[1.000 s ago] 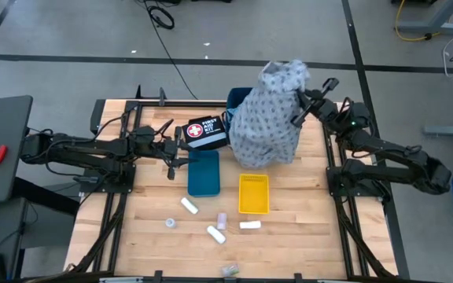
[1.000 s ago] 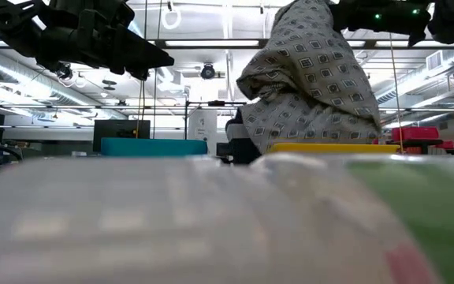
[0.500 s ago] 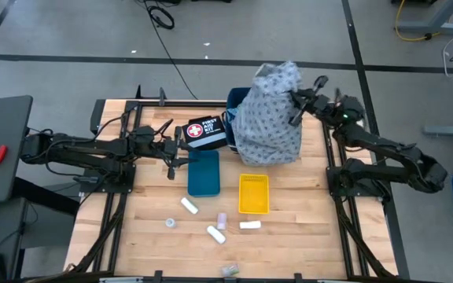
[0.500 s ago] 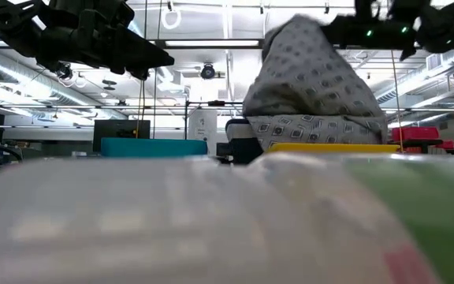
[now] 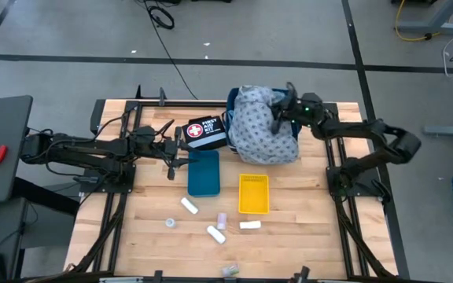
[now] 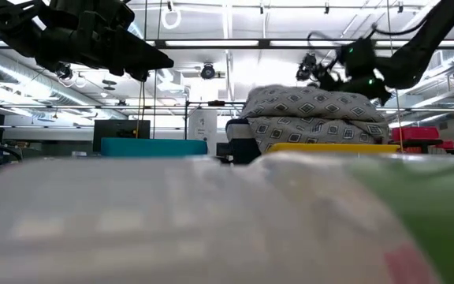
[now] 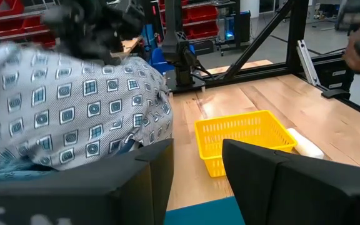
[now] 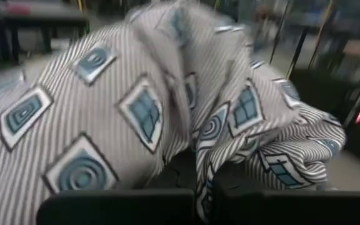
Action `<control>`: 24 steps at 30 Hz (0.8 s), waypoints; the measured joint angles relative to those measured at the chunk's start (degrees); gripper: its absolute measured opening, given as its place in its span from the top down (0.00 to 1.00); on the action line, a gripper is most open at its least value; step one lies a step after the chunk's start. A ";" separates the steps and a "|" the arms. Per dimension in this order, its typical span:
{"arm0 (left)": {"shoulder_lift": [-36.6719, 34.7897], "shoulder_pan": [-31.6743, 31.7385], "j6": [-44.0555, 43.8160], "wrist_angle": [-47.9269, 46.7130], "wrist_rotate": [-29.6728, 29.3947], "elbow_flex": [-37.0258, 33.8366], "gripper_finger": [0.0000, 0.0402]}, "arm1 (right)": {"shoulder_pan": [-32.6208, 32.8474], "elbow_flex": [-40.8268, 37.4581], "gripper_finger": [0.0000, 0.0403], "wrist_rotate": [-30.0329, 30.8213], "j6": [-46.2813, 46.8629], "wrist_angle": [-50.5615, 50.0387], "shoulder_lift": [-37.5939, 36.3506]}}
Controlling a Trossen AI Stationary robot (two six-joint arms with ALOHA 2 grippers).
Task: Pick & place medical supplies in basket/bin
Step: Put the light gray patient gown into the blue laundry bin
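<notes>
My right tool (image 5: pixel 278 110) sat buried in the grey cloth (image 5: pixel 259 132), its fingers hidden; a blurred foreground object blocked the low view.

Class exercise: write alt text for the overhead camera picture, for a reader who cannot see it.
Seen from above, the right gripper presses into a grey patterned cloth heaped at the wooden table's far edge. The left gripper waits beside a black first-aid pouch, with a teal tray, yellow basket and white gauze rolls nearer the camera.
</notes>
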 joint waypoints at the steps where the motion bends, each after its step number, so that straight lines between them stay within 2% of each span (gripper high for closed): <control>1: 0.00 0.00 0.00 0.00 -0.02 0.00 0.65 | 0.23 0.00 1.00 0.03 0.38 -1.49 1.02; 5: 0.00 0.00 0.00 0.00 -0.19 0.00 0.65 | 1.37 1.02 1.00 0.06 1.46 -8.91 4.15; 9: 0.00 0.00 0.00 0.04 -0.46 0.00 0.65 | 3.01 3.77 1.00 7.09 0.35 -17.27 5.93; 12: 0.00 -0.02 0.00 0.03 -0.45 0.00 0.65 | 4.24 4.00 0.96 10.87 -1.84 -16.55 5.98; 20: 0.00 -0.02 0.00 -0.35 -0.45 0.00 0.65 | 6.18 4.00 0.73 11.69 -3.19 -9.21 3.16; 24: 0.00 -0.02 0.00 -0.37 -0.44 0.00 0.65 | 6.45 4.00 0.57 15.48 -3.99 -8.43 1.30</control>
